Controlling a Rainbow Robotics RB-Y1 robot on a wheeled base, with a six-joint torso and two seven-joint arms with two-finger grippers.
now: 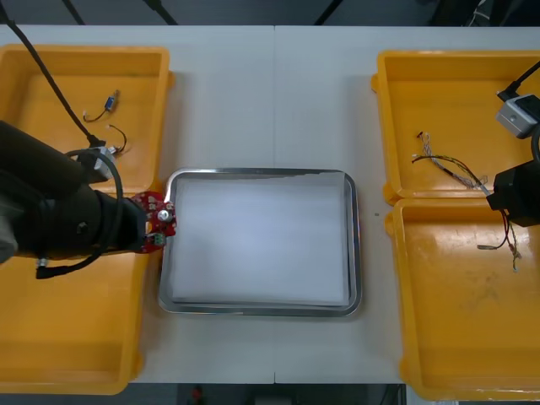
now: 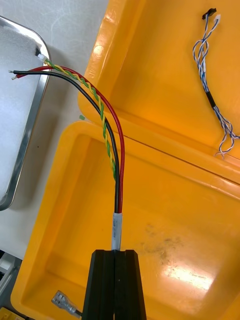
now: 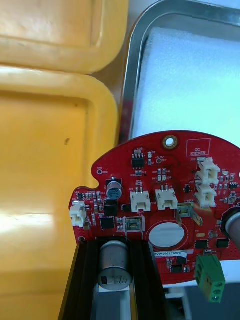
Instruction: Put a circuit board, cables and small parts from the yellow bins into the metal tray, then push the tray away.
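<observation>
Left wrist view: the left end effector (image 3: 116, 257) is clamped on a capacitor on the round red circuit board (image 3: 165, 195), which juts ahead of its fingers across the metal tray (image 3: 131, 75) rim. The board is probably stiff and light with fragile parts. The right end effector (image 2: 116, 257) pinches a likely limp cable (image 2: 118, 165) by its sleeved middle, over a yellow bin (image 2: 165, 220). The tray's white inside lies bare on the pale worktop (image 1: 253, 84).

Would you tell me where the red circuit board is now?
The circuit board is on the robot's left in the front view, held by the left gripper over the left rim of the metal tray, beside the near yellow bin.
</observation>
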